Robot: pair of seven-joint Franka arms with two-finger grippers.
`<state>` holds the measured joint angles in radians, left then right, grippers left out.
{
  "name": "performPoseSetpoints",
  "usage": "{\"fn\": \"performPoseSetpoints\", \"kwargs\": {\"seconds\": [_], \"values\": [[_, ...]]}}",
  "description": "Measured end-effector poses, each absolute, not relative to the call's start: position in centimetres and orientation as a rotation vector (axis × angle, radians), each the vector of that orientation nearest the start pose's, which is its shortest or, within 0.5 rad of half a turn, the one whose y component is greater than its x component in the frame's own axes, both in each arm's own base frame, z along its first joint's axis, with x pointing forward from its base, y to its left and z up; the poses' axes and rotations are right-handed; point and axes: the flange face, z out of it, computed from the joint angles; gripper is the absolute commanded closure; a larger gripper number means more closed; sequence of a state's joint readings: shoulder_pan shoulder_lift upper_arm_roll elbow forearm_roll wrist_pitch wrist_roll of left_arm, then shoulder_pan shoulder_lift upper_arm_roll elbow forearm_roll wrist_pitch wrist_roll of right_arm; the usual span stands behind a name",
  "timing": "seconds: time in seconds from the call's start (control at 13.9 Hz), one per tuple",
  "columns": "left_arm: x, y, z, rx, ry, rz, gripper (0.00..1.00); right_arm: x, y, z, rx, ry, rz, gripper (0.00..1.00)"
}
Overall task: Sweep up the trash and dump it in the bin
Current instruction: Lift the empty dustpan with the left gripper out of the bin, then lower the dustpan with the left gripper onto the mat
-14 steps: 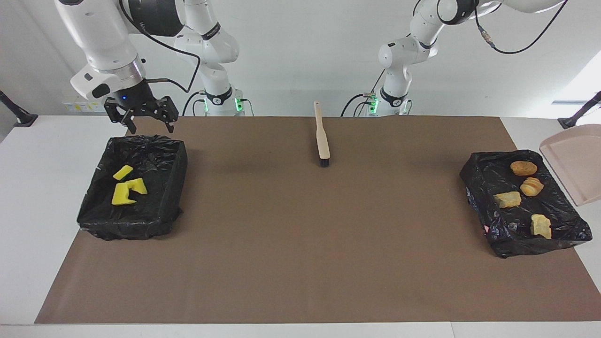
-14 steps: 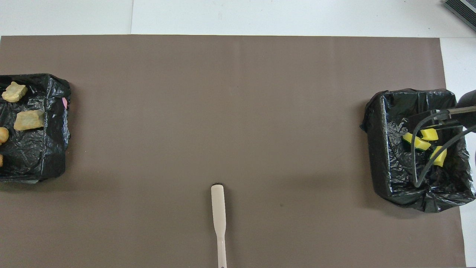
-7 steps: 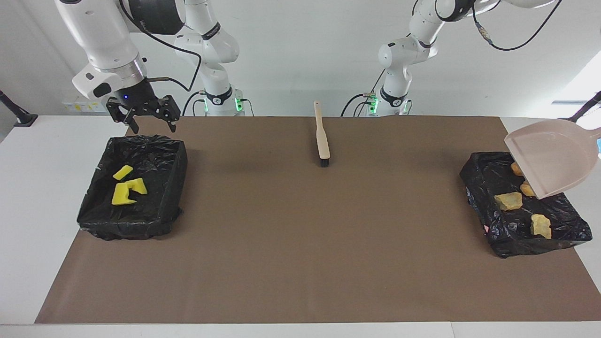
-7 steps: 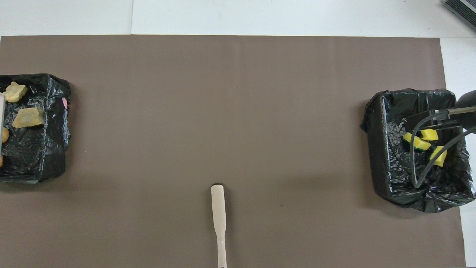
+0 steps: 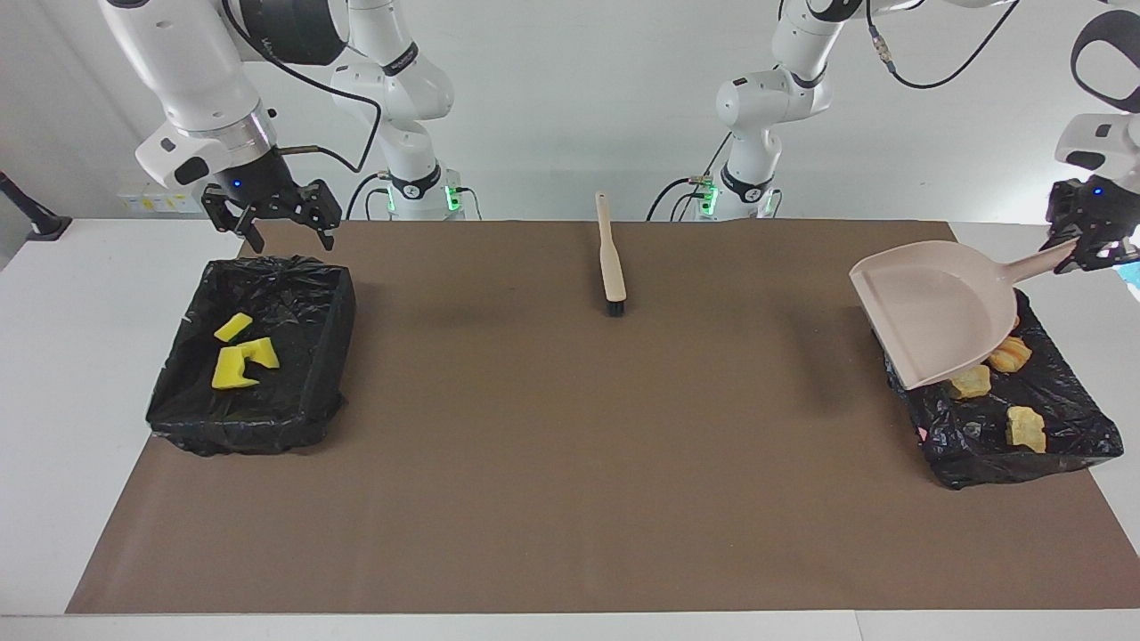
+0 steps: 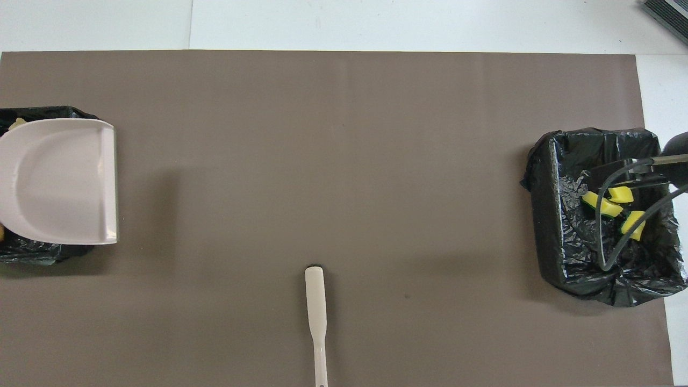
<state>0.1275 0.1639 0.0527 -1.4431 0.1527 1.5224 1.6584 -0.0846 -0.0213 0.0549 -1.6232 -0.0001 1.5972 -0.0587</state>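
No text, label, brand or number can be read anywhere here. The dustpan (image 5: 935, 312), brush (image 5: 612, 260) and bins show plain surfaces only

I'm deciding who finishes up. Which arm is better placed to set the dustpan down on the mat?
Probably the left: its gripper already grips the dustpan handle, holding it above the bin at its end. The right gripper hangs open over the other bin, away from it.

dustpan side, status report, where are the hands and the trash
Left hand shut on beige plastic dustpan, held over the black-lined bin with tan bread-like lumps. Right hand open, waiting above the bin with yellow sponge bits. Nothing in the way.
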Motion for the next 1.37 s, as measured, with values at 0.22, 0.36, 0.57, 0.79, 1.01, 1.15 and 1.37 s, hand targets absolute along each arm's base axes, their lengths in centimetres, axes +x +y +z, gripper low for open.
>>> {"fn": "performPoseSetpoints", "kwargs": {"seconds": [0.22,0.36,0.57,0.79,1.01,1.15,1.37], "values": [[58.3,4.2,55.1,-2.390,2.027,0.253,1.00,54.9,-1.8,61.4,-3.140,-0.038,0.008,0.00],[57.4,-0.7,52.6,-2.457,2.000,0.218,1.00,54.9,-1.8,61.4,-3.140,-0.038,0.007,0.00],[57.1,-6.1,48.8,-2.522,1.971,0.132,1.00,54.9,-1.8,61.4,-3.137,-0.037,0.007,0.00],[57.3,-10.8,44.8,-2.690,1.810,0.049,1.00,54.9,-1.8,61.4,-3.136,-0.037,0.007,0.00],[57.5,-13.9,43.2,-2.901,1.478,0.047,1.00,54.7,-1.8,61.4,-3.136,-0.037,0.017,0.00],[56.7,-16.7,43.4,-3.044,1.173,0.066,1.00,54.7,-1.8,61.4,-3.136,-0.037,0.023,0.00],[55.3,-21.1,43.6,-3.198,0.798,0.094,1.00,54.6,-1.8,61.3,-3.135,-0.037,0.040,0.00]]}}
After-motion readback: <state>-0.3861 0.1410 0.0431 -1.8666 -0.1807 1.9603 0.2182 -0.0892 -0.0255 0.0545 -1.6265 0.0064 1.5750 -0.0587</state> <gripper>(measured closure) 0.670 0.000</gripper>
